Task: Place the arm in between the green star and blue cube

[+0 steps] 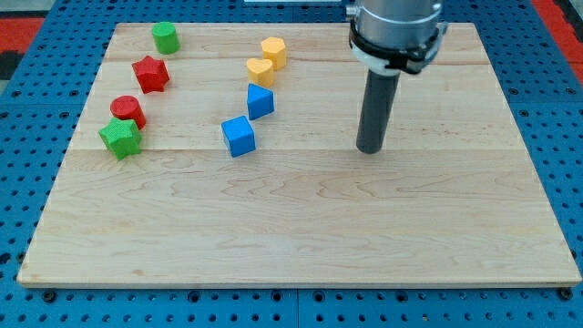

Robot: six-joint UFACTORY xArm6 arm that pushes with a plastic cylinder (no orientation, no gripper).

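The green star (pixel 119 138) lies near the board's left edge, touching a red cylinder (pixel 127 110) just above it. The blue cube (pixel 239 136) sits left of the board's middle. A second blue block (pixel 260 101) stands just above and to its right. My tip (pixel 368 148) rests on the board well to the right of the blue cube, apart from every block. The dark rod rises from it to the arm's grey head at the view's top.
A red star (pixel 150 74) and a green cylinder (pixel 165 37) lie at the upper left. A yellow heart-like block (pixel 260 71) and a yellow hexagonal block (pixel 273 50) stand above the blue blocks. The wooden board (pixel 301 237) sits on a blue pegboard.
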